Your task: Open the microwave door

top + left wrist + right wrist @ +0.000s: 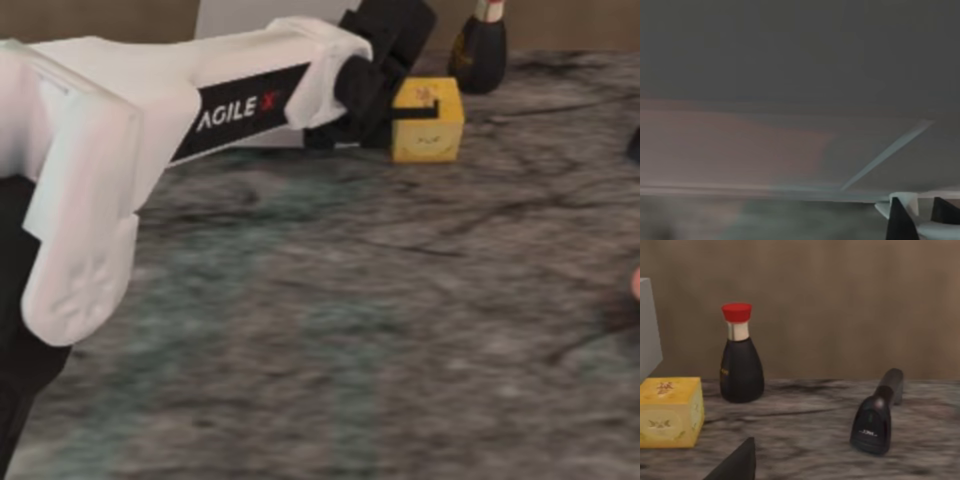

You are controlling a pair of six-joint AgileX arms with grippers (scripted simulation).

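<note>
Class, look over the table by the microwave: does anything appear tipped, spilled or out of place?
Nothing stands out. The soy sauce bottle stands upright with its red cap on, the yellow cube sits flat, and the black handheld scanner lies on the table. No spill shows.

marbled grey table: microwave, yellow cube, dark bottle, perhaps a scanner

A grey-veined marble table stands before a plain brown wall.

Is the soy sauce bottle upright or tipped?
Upright: the soy sauce bottle stands on its base on the table, red cap on top.
</note>
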